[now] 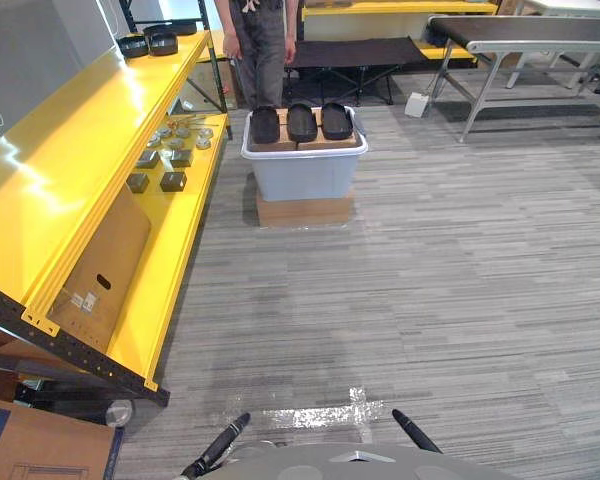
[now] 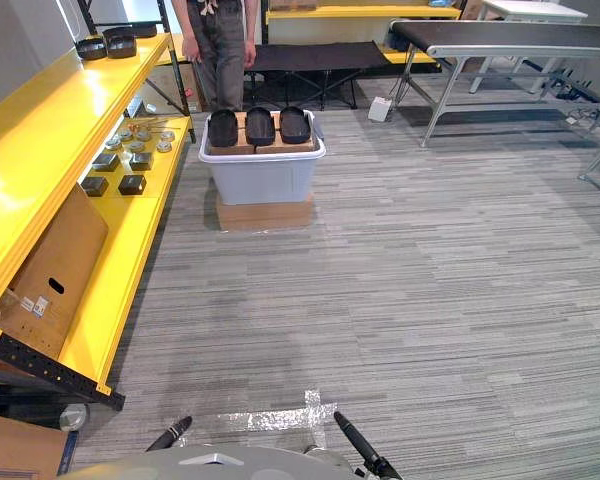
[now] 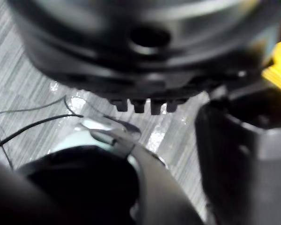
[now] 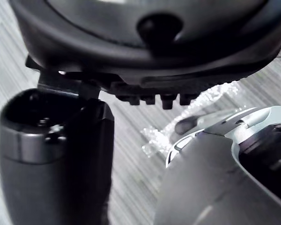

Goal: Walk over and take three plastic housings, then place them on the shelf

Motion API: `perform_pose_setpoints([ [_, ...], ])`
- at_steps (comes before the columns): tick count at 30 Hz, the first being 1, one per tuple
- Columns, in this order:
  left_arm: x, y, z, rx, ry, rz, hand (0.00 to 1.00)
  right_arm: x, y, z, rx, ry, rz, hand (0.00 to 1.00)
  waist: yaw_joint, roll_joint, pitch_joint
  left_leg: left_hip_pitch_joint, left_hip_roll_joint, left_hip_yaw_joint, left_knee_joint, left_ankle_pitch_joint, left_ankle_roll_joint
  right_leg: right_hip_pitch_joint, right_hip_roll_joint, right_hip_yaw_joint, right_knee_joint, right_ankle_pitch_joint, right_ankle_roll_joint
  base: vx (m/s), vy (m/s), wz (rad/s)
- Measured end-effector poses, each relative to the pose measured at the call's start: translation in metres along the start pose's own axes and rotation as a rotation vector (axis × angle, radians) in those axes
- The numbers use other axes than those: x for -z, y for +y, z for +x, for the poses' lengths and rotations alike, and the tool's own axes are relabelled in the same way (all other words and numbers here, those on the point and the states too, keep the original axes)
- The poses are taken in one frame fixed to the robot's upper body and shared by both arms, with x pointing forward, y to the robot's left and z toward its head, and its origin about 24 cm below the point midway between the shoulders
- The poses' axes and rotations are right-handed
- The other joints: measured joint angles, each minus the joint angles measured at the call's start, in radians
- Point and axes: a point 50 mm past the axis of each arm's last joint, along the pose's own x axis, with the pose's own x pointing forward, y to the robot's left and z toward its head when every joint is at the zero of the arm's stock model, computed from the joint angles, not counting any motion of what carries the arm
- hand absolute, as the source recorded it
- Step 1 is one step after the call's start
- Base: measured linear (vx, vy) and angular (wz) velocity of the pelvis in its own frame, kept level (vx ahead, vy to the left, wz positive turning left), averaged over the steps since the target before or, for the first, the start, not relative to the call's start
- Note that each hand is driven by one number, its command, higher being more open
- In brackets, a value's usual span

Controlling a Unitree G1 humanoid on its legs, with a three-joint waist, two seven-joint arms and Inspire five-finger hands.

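Observation:
Three black plastic housings (image 1: 301,121) lie side by side on a cardboard sheet atop a pale grey bin (image 1: 305,172), a few steps ahead on the carpet. A long yellow shelf (image 1: 75,175) runs along the left. Three more black housings (image 1: 148,43) rest at the far end of its top level. My left hand (image 3: 145,56) hangs low over the floor, its thumb (image 3: 243,154) straight and its fingers relaxed, holding nothing. My right hand (image 4: 150,42) hangs the same way beside me, with the thumb (image 4: 51,150) out, and is likewise open.
A person (image 1: 260,45) stands right behind the bin, which sits on a flat cardboard box (image 1: 305,211). Small metal parts (image 1: 170,150) and a brown carton (image 1: 100,270) occupy the shelf's lower level. A conveyor table (image 1: 520,35) and black cot (image 1: 355,52) stand at the back.

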Motion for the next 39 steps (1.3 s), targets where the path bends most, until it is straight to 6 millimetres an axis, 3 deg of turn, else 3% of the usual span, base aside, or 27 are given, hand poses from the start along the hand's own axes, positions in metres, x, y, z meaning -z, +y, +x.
perform_pose_setpoints([
  [6,-0.011,-0.005,0.001,0.018,-0.068,-0.040,1.00,-0.007,0.010,0.002,-0.020,-0.037,-0.004,1.00,0.000,-0.009,0.010,0.054,-0.013,-0.003,-0.073,0.035,0.018,0.034,0.000,-0.010,-0.030,0.004,0.007,0.06,0.035,0.03],
  [10,-0.017,-0.001,0.000,0.004,-0.108,-0.067,1.00,-0.018,0.026,0.004,-0.054,-0.105,-0.040,1.00,0.001,-0.036,0.027,0.057,-0.018,-0.004,-0.070,0.035,0.018,0.039,-0.005,-0.018,-0.030,0.000,0.014,0.02,0.018,0.05],
  [16,-0.022,-0.004,0.000,-0.048,-0.167,-0.096,1.00,-0.036,0.053,0.004,-0.108,-0.192,-0.087,1.00,0.003,-0.028,0.030,0.053,-0.029,-0.009,-0.073,0.038,0.022,0.038,-0.017,-0.022,-0.029,0.004,0.024,-0.04,0.023,0.04],
  [19,-0.043,-0.021,-0.003,-0.008,-0.305,-0.099,1.00,-0.047,0.068,0.000,-0.150,-0.273,-0.128,1.00,0.003,-0.033,0.032,0.049,-0.031,-0.009,-0.074,0.041,0.027,0.035,-0.020,-0.022,-0.028,0.006,0.026,-0.08,0.019,0.00],
  [21,-0.061,-0.044,-0.007,0.052,-0.419,-0.115,1.00,-0.059,0.076,-0.003,-0.169,-0.342,-0.137,1.00,0.002,-0.036,0.032,0.041,-0.034,-0.009,-0.074,0.041,0.027,0.025,-0.022,-0.022,-0.028,0.007,0.028,-0.07,0.023,0.00],
  [25,-0.075,-0.062,-0.010,0.094,-0.492,-0.116,1.00,-0.066,0.080,-0.006,-0.173,-0.394,-0.182,1.00,-0.002,-0.039,0.033,0.035,-0.035,-0.011,-0.074,0.042,0.028,0.019,-0.024,-0.023,-0.028,0.009,0.030,-0.01,0.009,0.00],
  [37,-0.058,-0.050,-0.009,0.021,-0.445,-0.135,1.00,-0.063,0.082,-0.006,-0.156,-0.393,-0.145,1.00,0.000,-0.038,0.036,0.052,-0.037,0.013,-0.070,0.031,0.023,0.018,-0.028,0.003,-0.016,0.005,0.027,0.01,0.009,-0.06],
  [39,-0.057,-0.050,-0.009,0.022,-0.445,-0.127,1.00,-0.063,0.080,-0.007,-0.134,-0.407,-0.132,1.00,0.001,-0.037,0.054,0.052,-0.039,0.020,-0.071,0.016,0.040,-0.047,-0.053,0.011,0.124,-0.058,0.032,-0.05,0.044,-0.08],
])
